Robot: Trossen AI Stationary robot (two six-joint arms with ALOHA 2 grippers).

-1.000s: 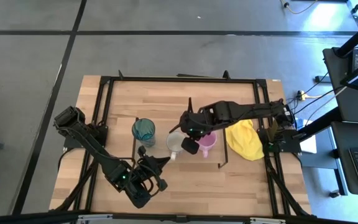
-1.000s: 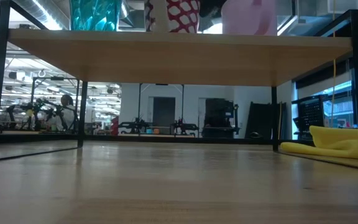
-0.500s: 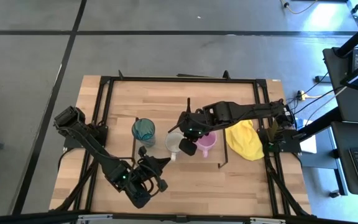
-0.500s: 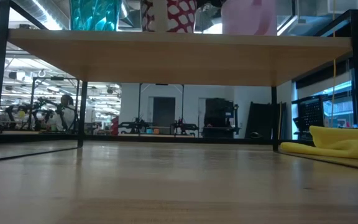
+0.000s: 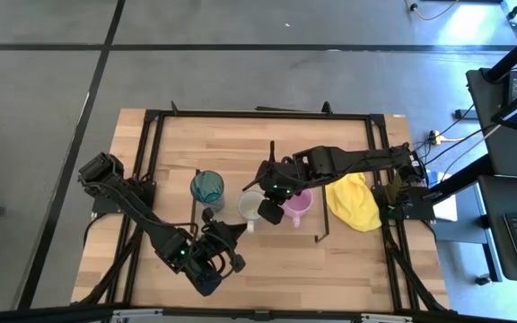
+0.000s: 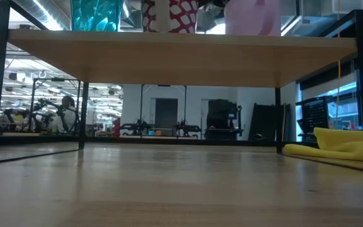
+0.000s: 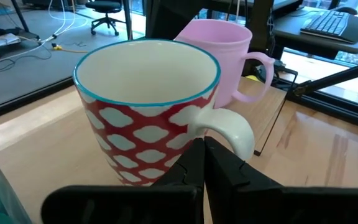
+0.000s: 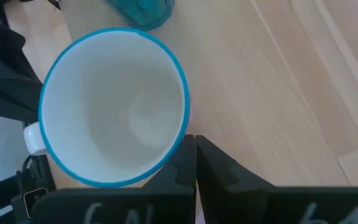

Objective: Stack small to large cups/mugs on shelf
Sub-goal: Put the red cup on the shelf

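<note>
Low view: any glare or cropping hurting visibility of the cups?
Low view: the shelf underside sits in shade, cups are cropped at the frame's top, bright window backlight behind the pink mug. Left wrist view: patterned mug sharp, room behind soft. High view: evenly lit.

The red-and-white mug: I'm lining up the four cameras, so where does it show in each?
High view: red-and-white mug mid-shelf, between the teal tumbler and the pink mug.
Low view: top edge, on the shelf, only its base showing.
Left wrist view: centre, handle to the right.
Right wrist view: seen from above.
Shared landmark: the pink mug beside it, though not clear in the right wrist view.
</note>
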